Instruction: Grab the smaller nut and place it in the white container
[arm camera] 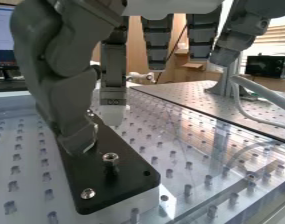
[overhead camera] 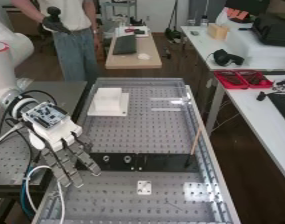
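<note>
Fingers [arm camera: 158, 42] loose and spread by my plate [arm camera: 136, 182], thumb [arm camera: 69, 95] opposite, presumably leaving room to pinch; 2 nuts stand raised, probably for easy grasping.

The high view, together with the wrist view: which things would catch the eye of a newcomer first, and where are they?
First, probably, the robot's hand, its dark grey fingers spread over the left side of the bench in the high view. Next, the bright white boxlike piece on its flat base, toward the bench's far end. In the wrist view, two shiny metal nuts stand out on the black plate, near the thumb.
</note>
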